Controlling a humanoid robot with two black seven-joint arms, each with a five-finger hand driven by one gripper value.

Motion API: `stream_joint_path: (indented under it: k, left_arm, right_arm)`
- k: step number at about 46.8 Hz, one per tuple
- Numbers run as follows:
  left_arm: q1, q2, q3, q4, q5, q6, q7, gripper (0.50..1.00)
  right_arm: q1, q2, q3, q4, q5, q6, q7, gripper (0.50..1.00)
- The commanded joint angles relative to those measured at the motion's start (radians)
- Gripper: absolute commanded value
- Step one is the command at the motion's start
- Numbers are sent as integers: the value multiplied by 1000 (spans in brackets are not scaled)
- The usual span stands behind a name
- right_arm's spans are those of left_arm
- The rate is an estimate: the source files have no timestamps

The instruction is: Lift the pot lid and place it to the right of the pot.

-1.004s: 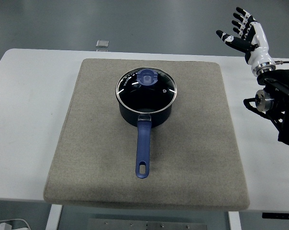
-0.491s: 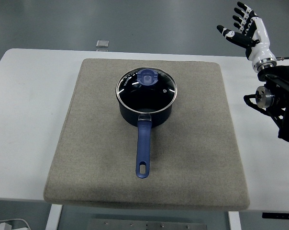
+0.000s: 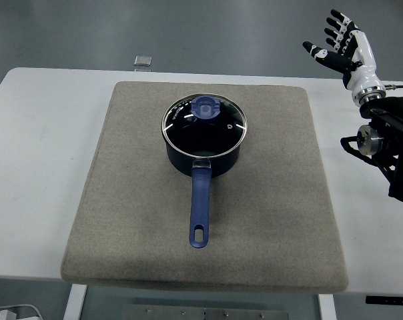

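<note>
The right hand (image 3: 341, 47) is raised at the bench's (image 3: 41, 133) far right corner, fingers spread, holding nothing. The lid (image 3: 204, 121) sits on the pot (image 3: 203, 150), centred on the grey mat (image 3: 268, 200).

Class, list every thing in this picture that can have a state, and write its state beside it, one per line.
Lid: on the pot, untouched.
Pot: covered, upright on the mat, handle pointing toward the near edge.
Mat: flat on the table.
Right hand: open, fingers spread, raised at the far right, holding nothing.
</note>
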Motion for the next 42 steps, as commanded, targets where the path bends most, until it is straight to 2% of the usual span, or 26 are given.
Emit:
stream_joint_path:
  k: [1, 10, 16, 28, 38, 42]
  left_arm:
    - [0, 0, 0, 0, 0, 0, 0, 1000]
    - [0, 0, 0, 0, 0, 0, 0, 1000]
    - [0, 0, 0, 0, 0, 0, 0, 1000]
    - [0, 0, 0, 0, 0, 0, 0, 1000]
    - [0, 0, 0, 0, 0, 0, 0, 1000]
    - [0, 0, 0, 0, 0, 0, 0, 1000]
  right_arm:
    - [6, -1, -2, 0, -3, 0, -1, 919]
    - [43, -8, -15, 2, -16, 33, -1, 919]
    - [69, -18, -15, 6, -130, 48, -1, 919]
    - [213, -84, -17, 12, -323, 187, 1, 919]
    - [349, -89, -17, 34, -472, 287, 7, 919]
    - [408, -90, -18, 52, -518, 344, 7, 919]
